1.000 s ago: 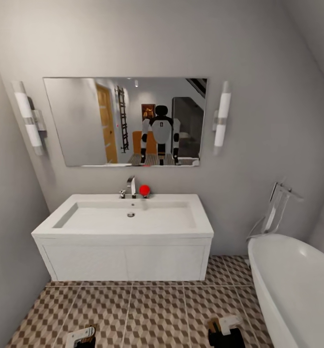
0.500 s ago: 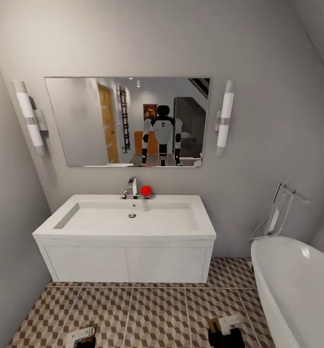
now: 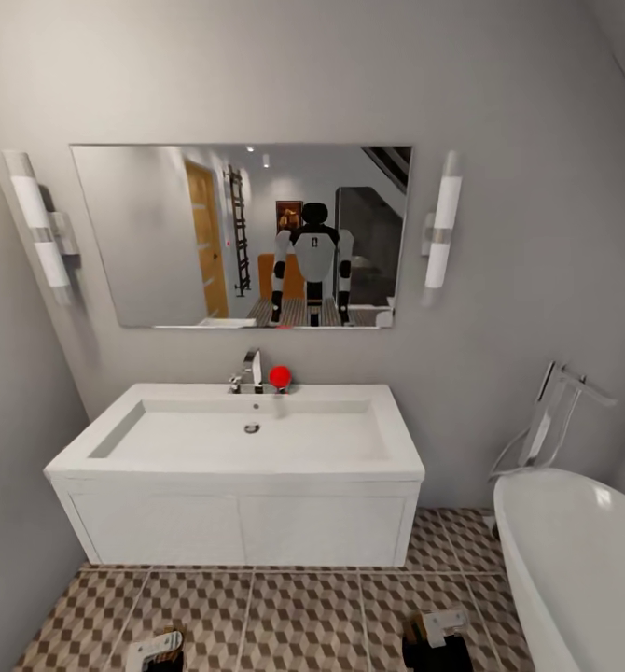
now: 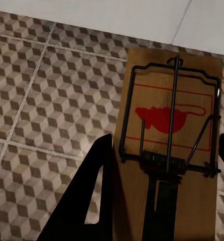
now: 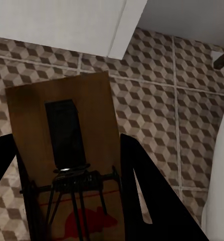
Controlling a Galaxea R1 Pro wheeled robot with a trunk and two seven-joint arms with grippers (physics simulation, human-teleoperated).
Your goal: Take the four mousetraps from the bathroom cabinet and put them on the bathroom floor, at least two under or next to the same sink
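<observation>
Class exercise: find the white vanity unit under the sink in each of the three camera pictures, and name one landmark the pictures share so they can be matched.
Head view: the white vanity unit stands at centre, under the sink, against the wall.
Left wrist view: its white front runs along the upper edge, beyond the held mousetrap.
Right wrist view: its white front and corner are at upper left.
Shared landmark: the cube-patterned bathroom floor at its foot.

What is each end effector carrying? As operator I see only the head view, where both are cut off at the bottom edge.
Observer: The left end effector grips a mousetrap, red mouse print facing the wrist camera.
Operator: And the right?
Observer: The right end effector grips another mousetrap, held above the bathroom floor.
Operator: Anything nearby?
Observer: The white vanity stands just ahead of that trap.
</observation>
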